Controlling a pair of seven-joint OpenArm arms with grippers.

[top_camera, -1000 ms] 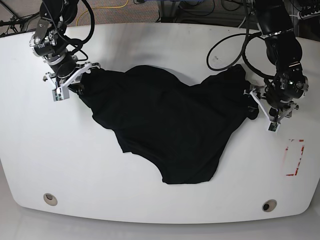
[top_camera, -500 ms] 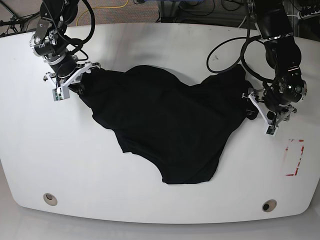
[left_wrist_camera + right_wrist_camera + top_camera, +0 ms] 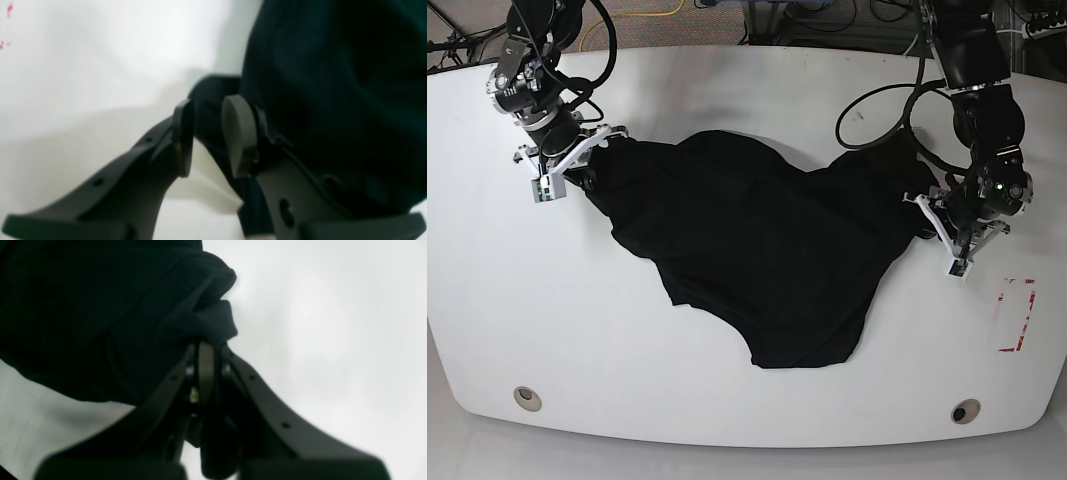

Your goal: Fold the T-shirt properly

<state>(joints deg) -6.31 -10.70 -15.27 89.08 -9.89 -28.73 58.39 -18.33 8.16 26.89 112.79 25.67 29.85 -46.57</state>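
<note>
At the left of the base view, the right gripper (image 3: 577,172) sits at the upper-left corner of the T-shirt (image 3: 757,250). Its wrist view shows the jaws pressed together with a bunched fold of black cloth (image 3: 200,316) pinched between them, the rest of the cloth spreading away to the left of the fingers (image 3: 205,373).

The T-shirt lies crumpled and spread across the middle of the white table (image 3: 727,400), stretched between the two arms, with its lower edge sagging to a rounded point toward the near side. Its surface is wrinkled, not flat.

At the right of the base view, the left gripper (image 3: 932,215) is at the T-shirt's right end. In its wrist view the two pads (image 3: 238,133) stand a narrow gap apart, with a strip of dark cloth (image 3: 208,100) running between them; whether they are pressing on it, I cannot tell. The main mass of cloth lies to the right of that gripper (image 3: 210,133), draped against its right finger.

A red mark (image 3: 1017,315) sits on the table near the right edge, apart from the T-shirt.
</note>
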